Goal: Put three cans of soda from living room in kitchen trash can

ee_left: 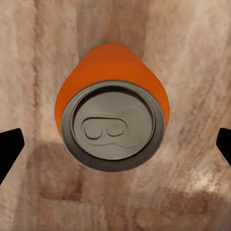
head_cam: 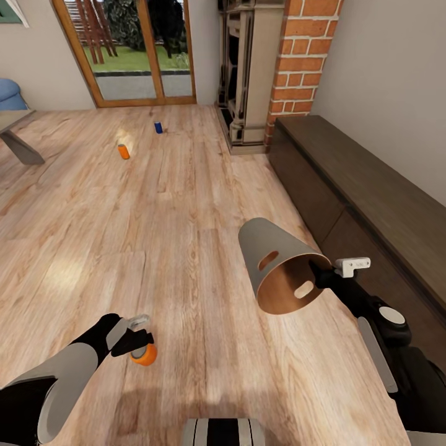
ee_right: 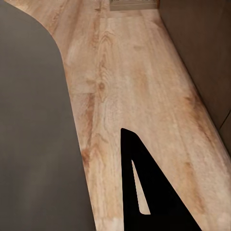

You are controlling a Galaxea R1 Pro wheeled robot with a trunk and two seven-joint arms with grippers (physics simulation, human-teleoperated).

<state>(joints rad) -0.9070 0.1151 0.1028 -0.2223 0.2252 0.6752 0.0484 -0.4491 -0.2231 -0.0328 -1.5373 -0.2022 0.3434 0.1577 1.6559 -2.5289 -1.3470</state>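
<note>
Down at the near left of the head view, the left gripper (head_cam: pixel 137 337) hangs over an orange can (head_cam: pixel 144 354) standing upright on the wood floor (head_cam: pixel 186 248). Seen from the left wrist, that can (ee_left: pixel 111 106) shows its grey top with the pull tab, and the two dark fingertips (ee_left: pixel 9 147) sit wide apart on either side of it, not touching it; the jaws are spread. A second orange can (head_cam: pixel 124 150) stands well ahead on the floor, and a blue can (head_cam: pixel 158 127) stands a little beyond it, near the glass doors (head_cam: pixel 139 49). On the right, the right gripper (head_cam: pixel 321 272) grips the rim of a grey bin (head_cam: pixel 275 263) with a brown inside, held tilted above the floor with its mouth toward the robot. From the right wrist, the bin's wall (ee_right: pixel 38 134) lies beside one dark finger (ee_right: pixel 149 192). A brick chimney (head_cam: pixel 303 56), fireplace (head_cam: pixel 248 74) and dark low cabinet (head_cam: pixel 371 186) line the right side.
</note>
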